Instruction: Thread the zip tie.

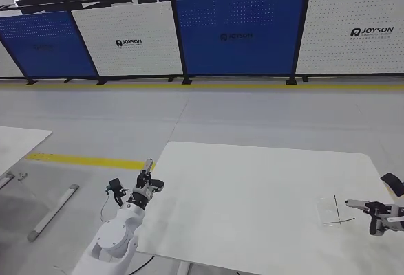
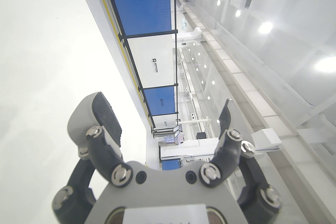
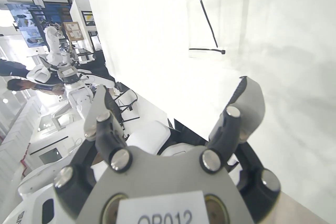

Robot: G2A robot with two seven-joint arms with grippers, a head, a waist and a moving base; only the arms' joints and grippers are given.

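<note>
Two thin black zip ties lie on the white table (image 1: 257, 199) near its right edge, one long tie (image 1: 336, 207) and one short tie (image 1: 340, 221), meeting in an L shape. In the right wrist view the long zip tie (image 3: 204, 8) and the short zip tie (image 3: 207, 50) lie on a clear sheet. My right gripper (image 1: 358, 204) (image 3: 170, 96) hovers open just right of them, holding nothing. My left gripper (image 1: 146, 167) (image 2: 168, 109) stands open and empty at the table's left edge, pointing away from the ties.
A faint clear sheet (image 1: 331, 210) lies under the ties. Blue and white pegboard panels (image 1: 236, 34) stand across the floor behind the table. Another white table (image 1: 9, 148) sits at the far left.
</note>
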